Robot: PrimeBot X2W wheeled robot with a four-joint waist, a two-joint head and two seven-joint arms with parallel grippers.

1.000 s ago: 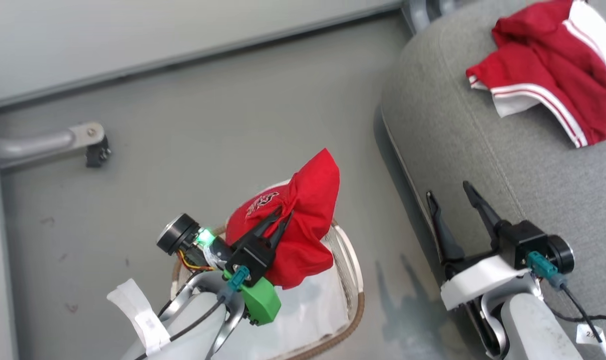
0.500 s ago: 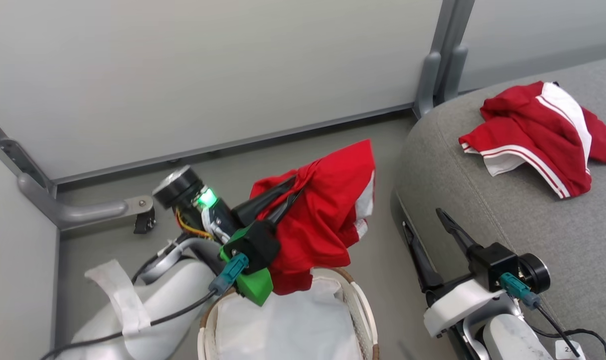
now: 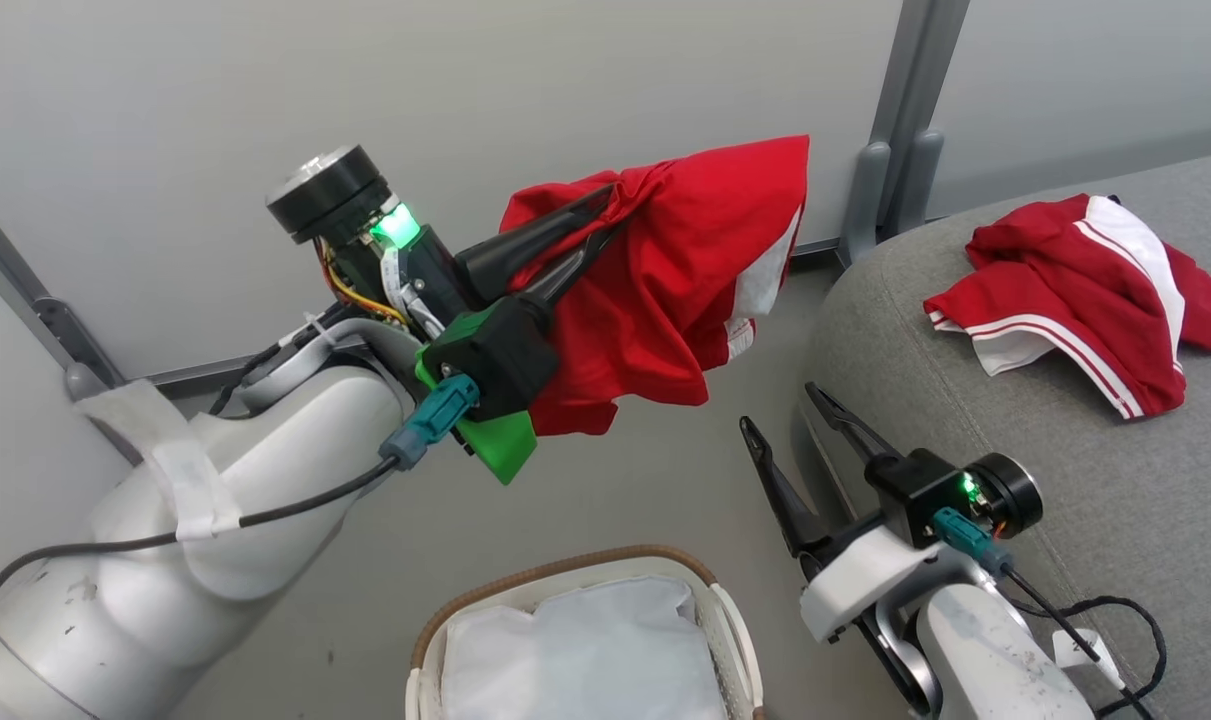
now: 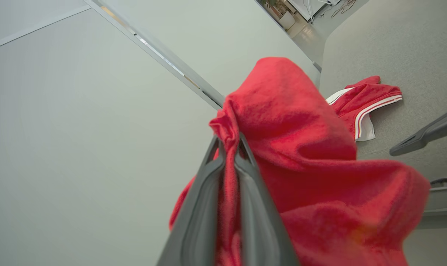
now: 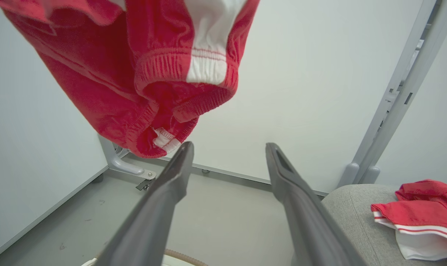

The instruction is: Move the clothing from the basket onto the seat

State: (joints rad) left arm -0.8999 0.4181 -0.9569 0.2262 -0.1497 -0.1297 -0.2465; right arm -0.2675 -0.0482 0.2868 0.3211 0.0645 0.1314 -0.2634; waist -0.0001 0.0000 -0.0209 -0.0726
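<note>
Left gripper (image 3: pixel 605 215) is clamped tight on a bunched fold of the red garment (image 3: pixel 685 270). The garment hangs in mid-air over the floor, between the basket (image 3: pixel 565 563) and the seat (image 3: pixel 965 430). Right gripper (image 3: pixel 780 408) is spread wide and empty. Carry well past the cushion edge before releasing (the trailing hem could brush the right gripper), and land it beside the other red garment (image 3: pixel 1075 290).

The hanging garment (image 3: pixel 675 270) is left of the seat (image 3: pixel 965 390) (another garment (image 3: pixel 1075 290) lies on it), beyond the basket (image 3: pixel 737 640).
</note>
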